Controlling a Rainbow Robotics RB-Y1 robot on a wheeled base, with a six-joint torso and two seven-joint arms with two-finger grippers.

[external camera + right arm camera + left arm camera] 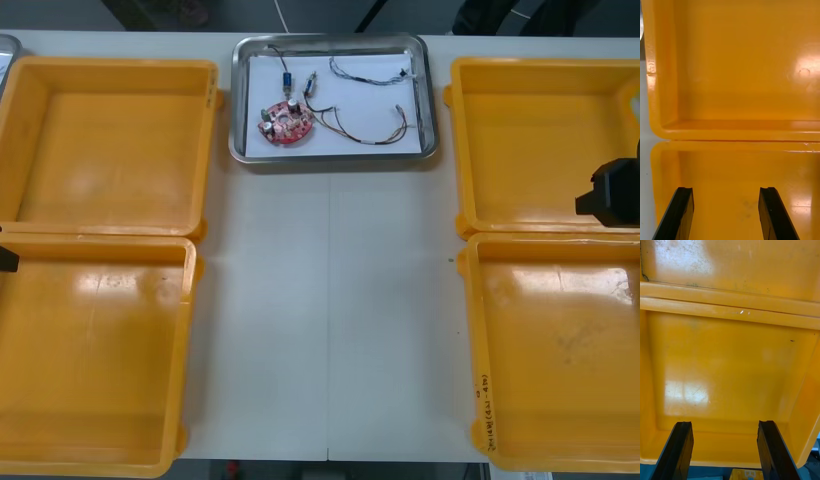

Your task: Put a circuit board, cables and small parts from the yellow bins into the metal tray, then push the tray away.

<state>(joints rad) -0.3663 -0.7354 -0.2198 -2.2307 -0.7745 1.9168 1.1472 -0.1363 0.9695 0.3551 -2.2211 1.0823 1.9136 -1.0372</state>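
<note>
Bright, even light falls from overhead. Pale glare patches lie on the floors of the glossy yellow plastic bins [100, 350]; the shiny metal tray [432, 100] gleams along its rim. Shadows are faint.

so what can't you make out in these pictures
front view: cables in the metal tray too small, tangled to count
front view: small metal parts too small to identify
front view: right arm cut off by right edge
front view: shiny object cut off by left edge
</note>
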